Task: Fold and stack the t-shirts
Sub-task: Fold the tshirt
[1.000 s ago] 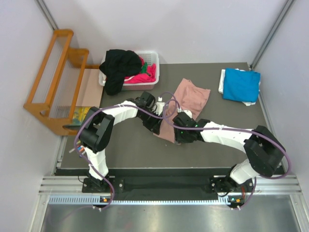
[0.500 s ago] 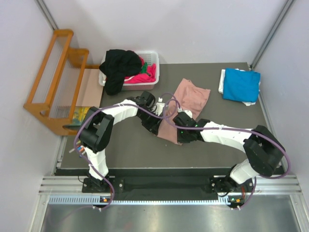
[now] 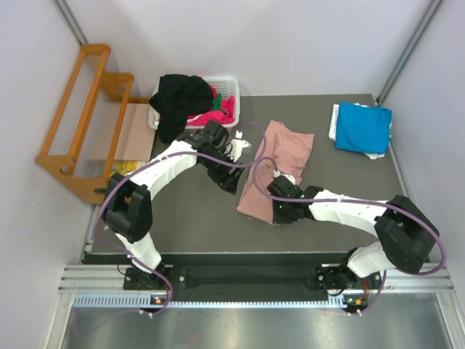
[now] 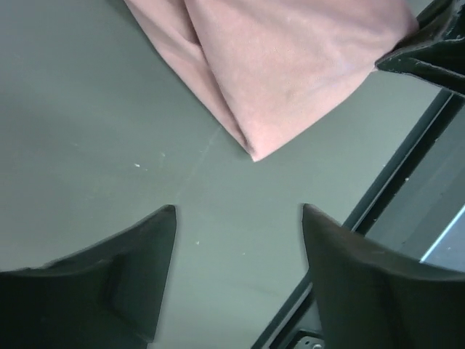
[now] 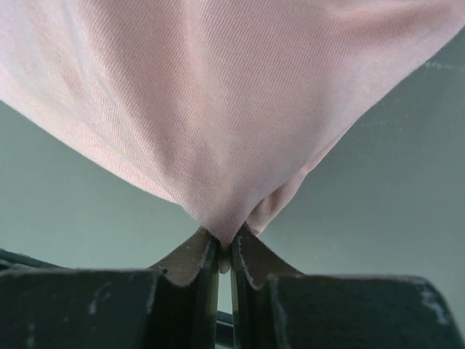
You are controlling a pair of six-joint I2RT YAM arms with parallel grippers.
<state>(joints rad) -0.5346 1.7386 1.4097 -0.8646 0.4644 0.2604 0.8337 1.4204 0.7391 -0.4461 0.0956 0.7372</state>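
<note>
The dusty salmon-pink cloth t-shirt [image 3: 282, 153] lies partly folded in the middle of the dark grey table [image 3: 174, 218], running from the far right towards the near left. The right gripper [image 5: 225, 251] has its jaws pinched almost together on the shirt's near edge (the cloth bunches right into the gap). The left gripper [image 4: 238, 218] hangs just beside the shirt's left corner, jaws spread wide with nothing between them. A folded bright blue t-shirt [image 3: 363, 125] sits at the far right, and a black t-shirt [image 3: 180, 102] drapes over the white slatted plastic basket [image 3: 232, 86] at the back.
</note>
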